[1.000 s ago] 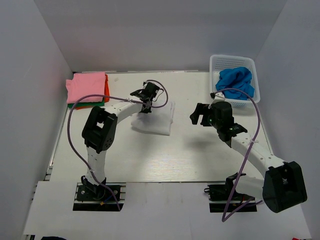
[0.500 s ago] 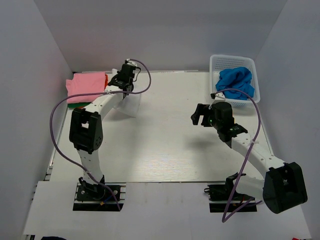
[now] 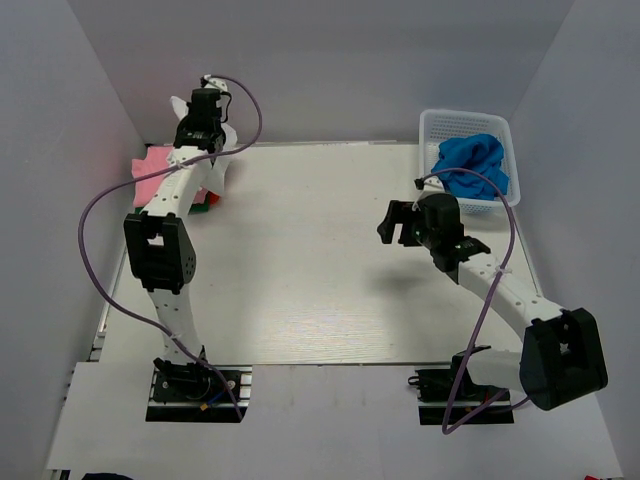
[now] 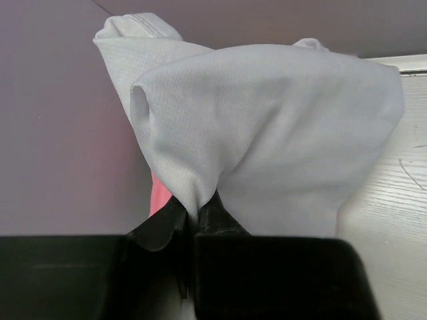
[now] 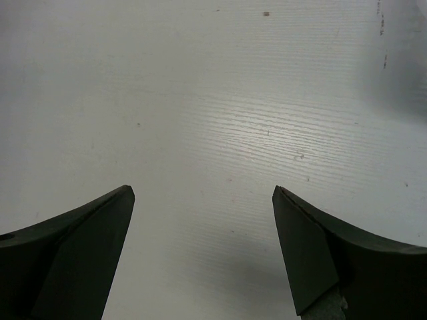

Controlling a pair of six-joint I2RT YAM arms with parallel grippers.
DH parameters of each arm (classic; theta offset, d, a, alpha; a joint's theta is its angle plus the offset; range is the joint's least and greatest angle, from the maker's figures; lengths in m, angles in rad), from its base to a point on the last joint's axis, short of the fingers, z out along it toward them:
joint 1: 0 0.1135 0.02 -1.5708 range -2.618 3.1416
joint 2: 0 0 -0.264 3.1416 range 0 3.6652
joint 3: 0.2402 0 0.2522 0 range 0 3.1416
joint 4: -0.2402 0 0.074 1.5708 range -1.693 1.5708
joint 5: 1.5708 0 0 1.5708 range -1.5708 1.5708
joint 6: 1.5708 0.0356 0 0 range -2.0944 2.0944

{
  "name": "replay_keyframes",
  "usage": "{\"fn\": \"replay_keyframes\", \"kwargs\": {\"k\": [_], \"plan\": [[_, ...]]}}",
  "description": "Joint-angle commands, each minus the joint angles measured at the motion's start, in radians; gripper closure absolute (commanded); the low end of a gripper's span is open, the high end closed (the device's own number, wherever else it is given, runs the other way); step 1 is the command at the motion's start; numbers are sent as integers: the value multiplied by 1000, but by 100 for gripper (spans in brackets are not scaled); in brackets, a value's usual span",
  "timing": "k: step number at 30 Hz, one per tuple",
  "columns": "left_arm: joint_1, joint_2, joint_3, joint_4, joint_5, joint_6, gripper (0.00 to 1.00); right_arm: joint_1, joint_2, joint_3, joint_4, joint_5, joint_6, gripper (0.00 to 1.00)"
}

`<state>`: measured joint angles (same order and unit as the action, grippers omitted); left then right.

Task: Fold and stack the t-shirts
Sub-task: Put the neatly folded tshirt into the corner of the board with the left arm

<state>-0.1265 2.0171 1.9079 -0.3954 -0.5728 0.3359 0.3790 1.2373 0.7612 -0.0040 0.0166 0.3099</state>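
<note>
While the white lattice basket (image 3: pixel 432 125) at far right holds the crumpled blue t-shirt (image 3: pixel 472 163), we see the left gripper (image 4: pixel 197 203) clamped on the white t-shirt (image 4: pixel 280 133), raised at far left by the pink t-shirt (image 3: pixel 155 170) topping the folded stack. The white one is bunched, so we cannot tell its long axis. The right gripper (image 5: pixel 203 200) hovers released above the table (image 3: pixel 320 290).

in the left wrist view the white t-shirt (image 4: pixel 267 133) covers nearly all of the pink t-shirt (image 4: pixel 158 195) — only a sliver shows — and buries the tips of the left fingers (image 4: pixel 160 230). the right fingers (image 5: pixel 67 253) run off the lower edge. from above, the lower shirts of the stack (image 3: pixel 210 198) are too small to tell apart.
</note>
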Motion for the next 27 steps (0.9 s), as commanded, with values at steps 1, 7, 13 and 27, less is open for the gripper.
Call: {"fn": "replay_keyframes", "kwargs": {"k": [1, 7, 13, 27], "plan": [[39, 12, 62, -14, 40, 20, 100, -3, 4, 47, 16, -43, -9, 10], [111, 41, 51, -14, 97, -1, 100, -3, 25, 73, 12, -47, -12, 10], [188, 95, 51, 7, 67, -24, 100, -2, 63, 101, 6, -63, -8, 10], [284, 206, 202, -60, 57, -118, 0, -3, 123, 170, -39, -81, -5, 10]]}}
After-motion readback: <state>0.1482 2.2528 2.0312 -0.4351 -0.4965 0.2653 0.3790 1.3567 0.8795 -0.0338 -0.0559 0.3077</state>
